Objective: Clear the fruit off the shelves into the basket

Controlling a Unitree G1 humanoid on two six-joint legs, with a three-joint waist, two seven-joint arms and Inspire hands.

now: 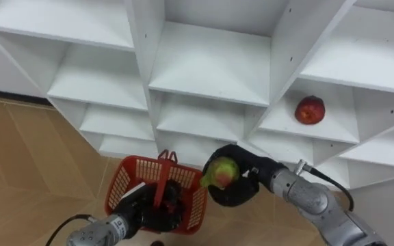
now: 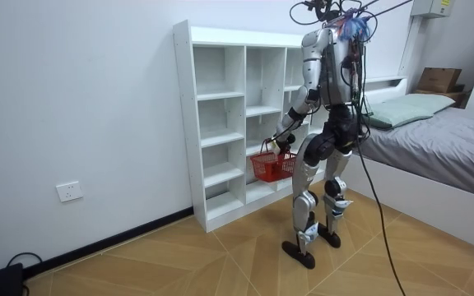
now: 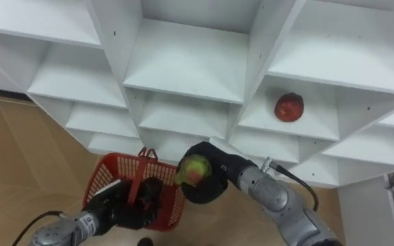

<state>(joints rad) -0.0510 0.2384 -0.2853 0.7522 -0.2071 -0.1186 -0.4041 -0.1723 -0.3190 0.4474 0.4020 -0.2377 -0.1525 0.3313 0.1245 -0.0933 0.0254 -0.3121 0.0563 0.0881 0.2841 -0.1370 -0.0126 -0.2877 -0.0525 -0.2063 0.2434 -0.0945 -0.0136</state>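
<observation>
Left eye view showed fingers of the right hand (image 1: 243, 186) wrapped round a greenish fruit (image 1: 219, 172), the left hand (image 1: 149, 212) clenched on the red basket (image 1: 124, 181) beside them, a red apple (image 1: 310, 109) beyond them not yet collected.

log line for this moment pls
at: white shelf unit | left hand: holds red basket | right hand: holds greenish fruit beside basket | red apple: on shelf, uncollected

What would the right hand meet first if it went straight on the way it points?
Likely the basket, its raised handle first: the right hand, shut on the fruit, points left at it. Depth is unclear.
</observation>
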